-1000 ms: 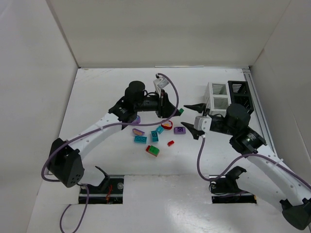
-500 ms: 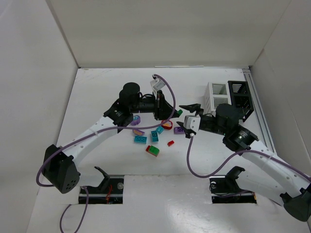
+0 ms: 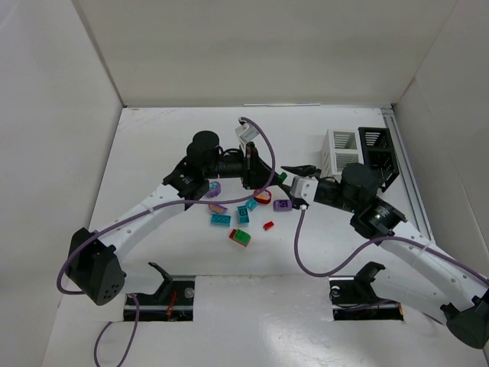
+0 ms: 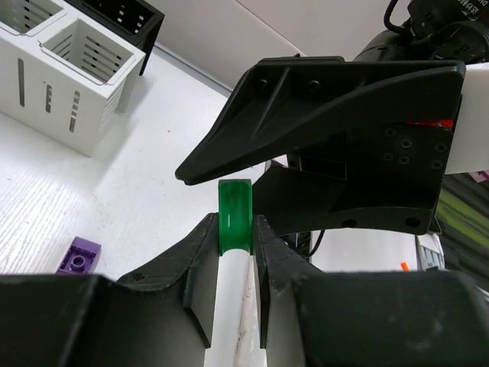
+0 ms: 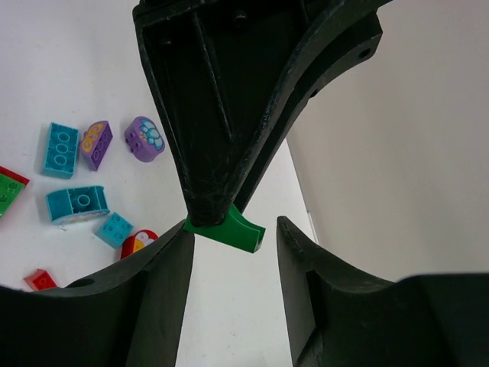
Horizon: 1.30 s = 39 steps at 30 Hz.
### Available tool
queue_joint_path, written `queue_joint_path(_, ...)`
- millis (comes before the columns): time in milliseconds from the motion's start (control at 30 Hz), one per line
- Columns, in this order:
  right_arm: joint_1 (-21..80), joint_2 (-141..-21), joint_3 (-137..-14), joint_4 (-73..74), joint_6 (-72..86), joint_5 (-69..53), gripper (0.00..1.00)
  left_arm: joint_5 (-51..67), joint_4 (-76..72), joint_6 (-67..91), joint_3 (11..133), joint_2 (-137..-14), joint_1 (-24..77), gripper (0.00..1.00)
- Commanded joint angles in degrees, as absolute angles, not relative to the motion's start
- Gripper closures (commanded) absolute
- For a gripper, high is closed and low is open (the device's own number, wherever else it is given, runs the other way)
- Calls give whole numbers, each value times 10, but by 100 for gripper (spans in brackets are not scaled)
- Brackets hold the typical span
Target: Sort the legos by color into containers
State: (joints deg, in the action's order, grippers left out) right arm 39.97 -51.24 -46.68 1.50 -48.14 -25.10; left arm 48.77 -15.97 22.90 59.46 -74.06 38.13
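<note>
My left gripper (image 3: 275,177) is shut on a small green lego (image 3: 283,177), held above the table; it shows pinched between the fingers in the left wrist view (image 4: 234,216). My right gripper (image 3: 290,184) is open, and its jaws stand on either side of that green lego (image 5: 231,230) without closing on it. The white container (image 3: 341,151) and black container (image 3: 380,148) stand side by side at the back right. Loose legos lie under the grippers: purple (image 3: 282,205), red (image 3: 268,225), teal (image 3: 221,219), green and red (image 3: 239,237).
More legos lie in the pile: a teal brick (image 5: 76,205), a round purple piece (image 5: 145,138), a red arch piece (image 3: 263,198). White walls enclose the table on three sides. The arm bases and cables sit at the near edge.
My right gripper has moved left to my left gripper, and its open jaws now straddle the green lego. The left arm shifted slightly and still holds the lego.
</note>
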Motion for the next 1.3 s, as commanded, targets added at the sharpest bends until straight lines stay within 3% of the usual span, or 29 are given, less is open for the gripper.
queue_joint_path(0,405,-508,-480,-28,-468,-271,48,501,-192,236,590,-720,382,83)
queue_joint_path(267,405,-508,-474,-28,-499,-323,52,525,-179,211,590,-725,382,81)
queue_joint_path(567,405,-503,-486,44,-525,-328,62,495,34,69,673,-761,382,79)
queue_joint_path(867,417,-503,-486,62,-537,-328,76,488,81,28,701,-778,382,79)
queue_joint_path(967,417,-503,-486,62,-537,-323,87,509,75,23,701,-783,382,79)
queue_joint_path(1067,417,-509,-486,62,-537,-304,100,524,69,23,695,-783,382,69)
queue_joint_path(1133,417,-509,-486,57,-530,-285,100,532,61,23,689,-783,382,60)
queue_joint_path(1167,417,-509,-491,57,-523,-276,100,532,61,23,689,-783,382,53)
queue_joint_path(1200,417,-509,-491,57,-513,-265,100,532,55,23,689,-783,382,38)
queue_joint_path(1267,417,-514,-491,57,-508,-230,100,532,55,23,689,-777,382,38)
